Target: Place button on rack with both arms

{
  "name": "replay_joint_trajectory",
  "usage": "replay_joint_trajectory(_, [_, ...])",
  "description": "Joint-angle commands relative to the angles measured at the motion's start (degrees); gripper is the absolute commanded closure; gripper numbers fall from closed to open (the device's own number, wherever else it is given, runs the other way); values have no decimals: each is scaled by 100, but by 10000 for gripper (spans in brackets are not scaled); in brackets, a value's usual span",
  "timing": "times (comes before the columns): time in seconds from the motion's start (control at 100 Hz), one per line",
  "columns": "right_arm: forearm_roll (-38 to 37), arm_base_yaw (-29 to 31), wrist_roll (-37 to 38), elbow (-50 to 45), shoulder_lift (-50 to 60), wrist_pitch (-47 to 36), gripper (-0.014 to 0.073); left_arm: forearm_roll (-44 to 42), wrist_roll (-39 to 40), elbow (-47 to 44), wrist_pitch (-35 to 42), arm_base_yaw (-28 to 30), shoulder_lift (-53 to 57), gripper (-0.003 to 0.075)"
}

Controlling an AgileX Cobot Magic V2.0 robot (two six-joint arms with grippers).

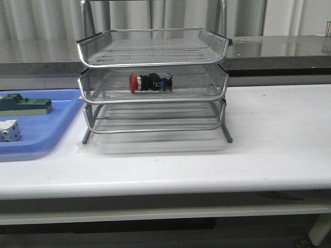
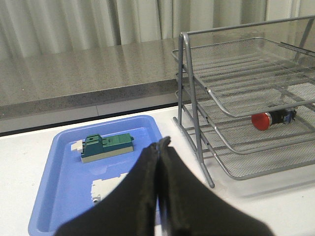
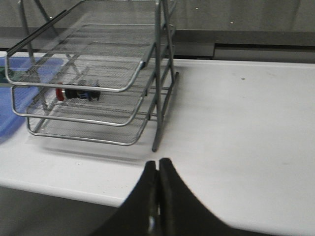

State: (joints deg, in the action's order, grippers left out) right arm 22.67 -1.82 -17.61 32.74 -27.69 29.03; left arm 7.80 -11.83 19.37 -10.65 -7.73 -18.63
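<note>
The button [image 1: 149, 82], red head to the left, lies on its side on the middle tier of the silver wire rack [image 1: 153, 59]. It also shows in the left wrist view [image 2: 271, 118] and the right wrist view [image 3: 77, 93]. My left gripper [image 2: 159, 145] is shut and empty, held back from the rack [image 2: 246, 98] above the blue tray's right edge. My right gripper [image 3: 158, 164] is shut and empty, over the white table near its front edge, to the right of the rack [image 3: 98, 73]. Neither arm shows in the front view.
A flat blue tray [image 1: 41, 129] lies left of the rack with a green block [image 1: 25, 105] and a white dotted cube [image 1: 9, 130] in it; these show in the left wrist view [image 2: 107, 146]. White table [image 1: 279, 134] stretches right of the rack. A grey counter runs behind.
</note>
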Motion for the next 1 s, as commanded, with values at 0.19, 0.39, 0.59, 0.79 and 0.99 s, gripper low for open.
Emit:
replay_joint_trajectory(0.19, [-1682,29,1974,-1006,1085,-1230,654,66,55,163,482,25,-47,741])
replay_joint_trajectory(0.39, [-1933,29,2119,-1894,1865,-2008,654,66,55,163,482,25,-47,741])
replay_joint_trajectory(0.59, [-2091,29,2119,-2658,2322,-2462,654,66,55,163,482,25,-47,741])
replay_joint_trajectory(0.79, [-2112,29,2119,-3116,2784,-2544,654,66,55,163,482,25,-47,741])
replay_joint_trajectory(0.99, [-2112,29,2119,-3324,2946,-2566,654,66,55,163,482,25,-47,741])
